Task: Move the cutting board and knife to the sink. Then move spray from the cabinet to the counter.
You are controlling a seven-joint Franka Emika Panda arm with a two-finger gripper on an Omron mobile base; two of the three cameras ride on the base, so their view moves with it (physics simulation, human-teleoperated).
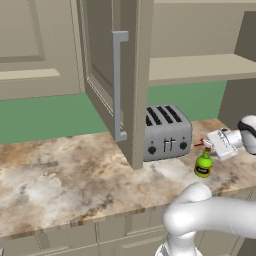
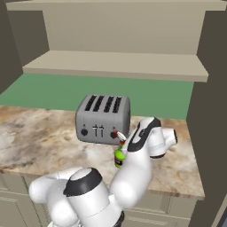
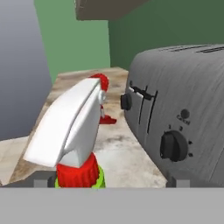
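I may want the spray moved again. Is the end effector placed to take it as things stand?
Probably yes: the end effector is open right at the spray head, upright on the counter, the toaster standing clear beside it.

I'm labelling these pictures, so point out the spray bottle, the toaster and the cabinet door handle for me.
spray (image 1: 203,164), left base view, on its green body.
toaster (image 2: 103,119), right base view, on its grey front face.
cabinet door handle (image 1: 118,85), left base view, on the middle of the vertical grey bar.
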